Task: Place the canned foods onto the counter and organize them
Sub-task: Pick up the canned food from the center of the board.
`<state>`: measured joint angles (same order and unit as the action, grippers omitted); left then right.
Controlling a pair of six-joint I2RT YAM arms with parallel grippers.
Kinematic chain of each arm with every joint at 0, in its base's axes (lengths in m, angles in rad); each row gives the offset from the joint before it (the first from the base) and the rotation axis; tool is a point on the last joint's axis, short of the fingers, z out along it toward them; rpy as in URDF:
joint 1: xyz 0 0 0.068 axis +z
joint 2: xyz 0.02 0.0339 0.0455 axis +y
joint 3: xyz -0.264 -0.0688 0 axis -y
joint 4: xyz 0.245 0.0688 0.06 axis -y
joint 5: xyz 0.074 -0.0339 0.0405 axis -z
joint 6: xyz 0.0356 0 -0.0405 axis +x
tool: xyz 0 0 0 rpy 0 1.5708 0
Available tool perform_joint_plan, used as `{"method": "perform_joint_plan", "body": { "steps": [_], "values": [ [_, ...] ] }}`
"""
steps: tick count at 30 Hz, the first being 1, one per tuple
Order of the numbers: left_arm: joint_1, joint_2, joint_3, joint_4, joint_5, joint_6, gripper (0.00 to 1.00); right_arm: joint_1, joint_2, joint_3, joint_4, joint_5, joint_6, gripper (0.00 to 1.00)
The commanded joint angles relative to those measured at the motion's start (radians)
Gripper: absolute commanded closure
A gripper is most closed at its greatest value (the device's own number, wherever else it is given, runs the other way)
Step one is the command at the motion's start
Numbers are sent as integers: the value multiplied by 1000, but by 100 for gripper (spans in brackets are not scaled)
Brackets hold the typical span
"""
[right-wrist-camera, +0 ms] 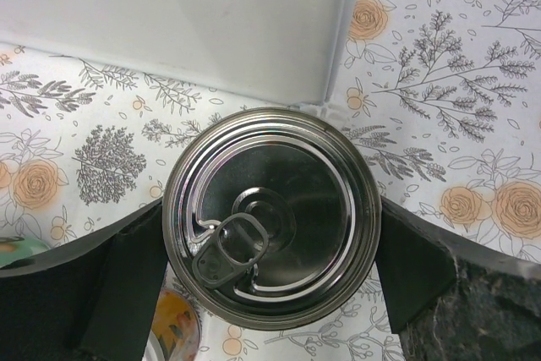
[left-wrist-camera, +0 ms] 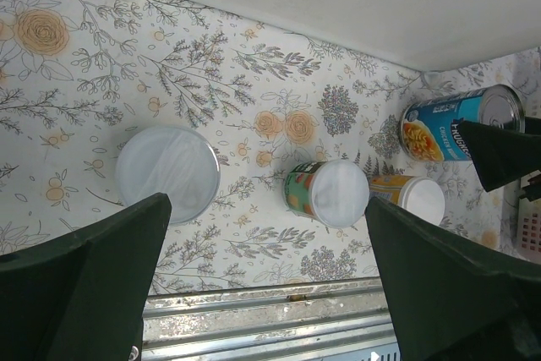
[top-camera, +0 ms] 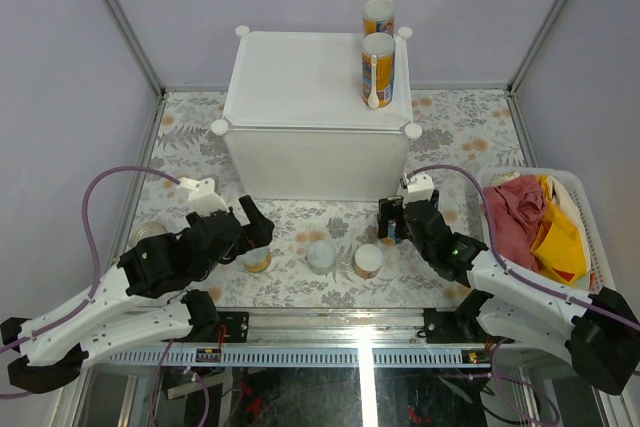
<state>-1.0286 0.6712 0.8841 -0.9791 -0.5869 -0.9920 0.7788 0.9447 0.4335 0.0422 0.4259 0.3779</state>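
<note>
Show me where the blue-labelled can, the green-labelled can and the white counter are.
blue-labelled can (left-wrist-camera: 461,122), left wrist view, on its blue label.
green-labelled can (left-wrist-camera: 338,194), left wrist view, on its white lid.
white counter (top-camera: 300,77), top external view, on its bare flat top.

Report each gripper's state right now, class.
Left gripper: open, empty.
Right gripper: jaws around the metal-topped can; whether gripping cannot be told.

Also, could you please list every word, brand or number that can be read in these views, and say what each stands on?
"CHICKEN": on the blue-labelled metal tin; the brand word beside it is unreadable.
Green-labelled can with a white lid: print too blurred.
Short orange can with a white lid: too blurred.
Tall yellow cans on the white plastic cube counter: too small.
</note>
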Motion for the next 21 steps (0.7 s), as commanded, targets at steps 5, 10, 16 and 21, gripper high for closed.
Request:
{"method": "perform_joint_plan", "body": {
  "steps": [5,10,16,21],
  "values": [
    [-4,-13,18,11,-14,1,0,13,67,-59,90,-74,73,0],
    [-5,-23,23,-15,-26,-15,0,12,79,-69,124,-81,72,6],
    [-5,-52,13,-44,-57,-49,0,13,8,-82,111,-74,56,59],
    [-4,-74,-7,-53,-66,-76,0,19,-49,-61,62,-69,16,73]
  ]
}}
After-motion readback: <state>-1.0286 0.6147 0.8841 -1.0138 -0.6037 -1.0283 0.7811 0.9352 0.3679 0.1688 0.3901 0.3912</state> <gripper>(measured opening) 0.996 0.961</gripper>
